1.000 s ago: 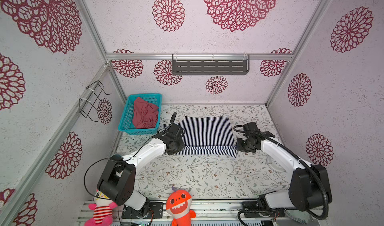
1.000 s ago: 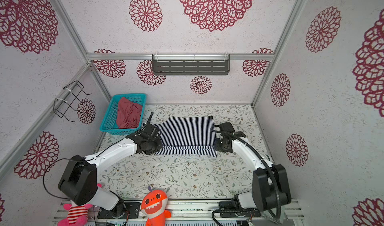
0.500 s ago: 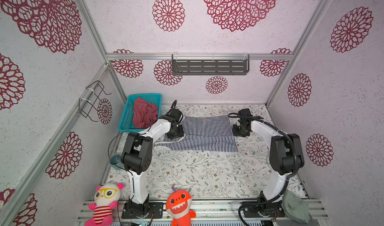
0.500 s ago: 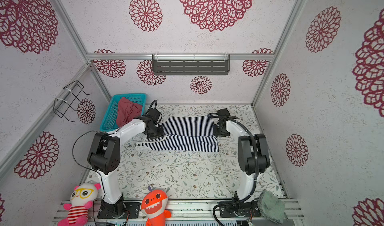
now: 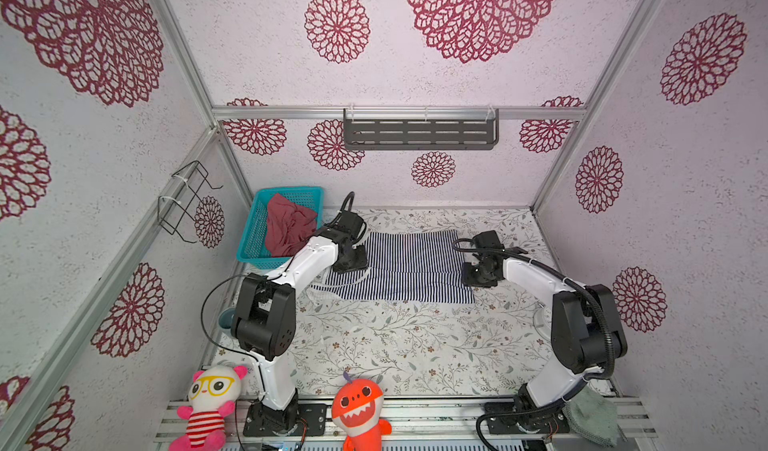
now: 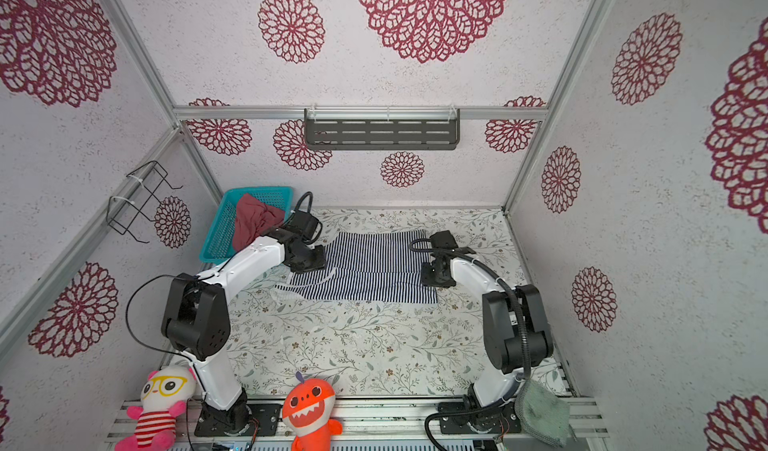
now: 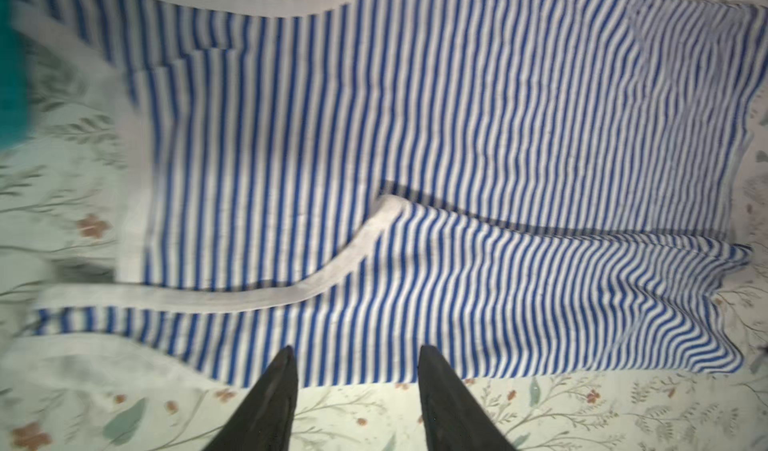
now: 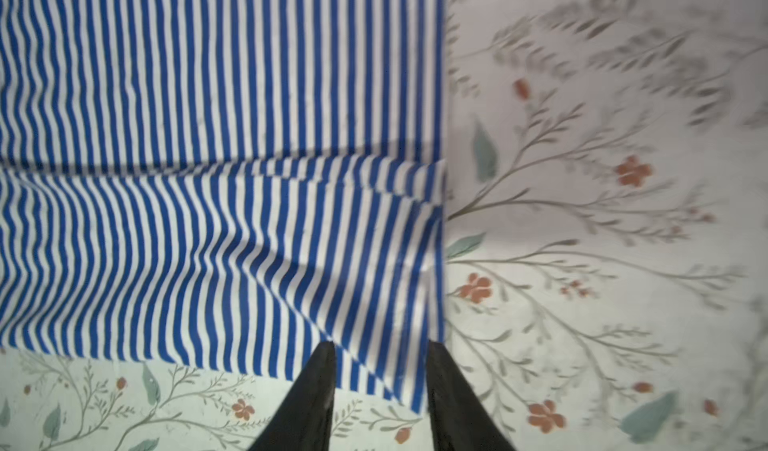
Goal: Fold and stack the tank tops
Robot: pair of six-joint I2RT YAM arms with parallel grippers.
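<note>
On the table (image 5: 395,345), left fingers (image 7: 270,403) and right fingers (image 8: 311,403), clenched earlier, hang released at the striped top (image 5: 407,262).

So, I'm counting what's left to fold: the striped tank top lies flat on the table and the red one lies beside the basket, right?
Not quite. The red tank top lies crumpled inside the teal basket, not beside it; both top views show that. The striped tank top does lie flat on the table.
</note>
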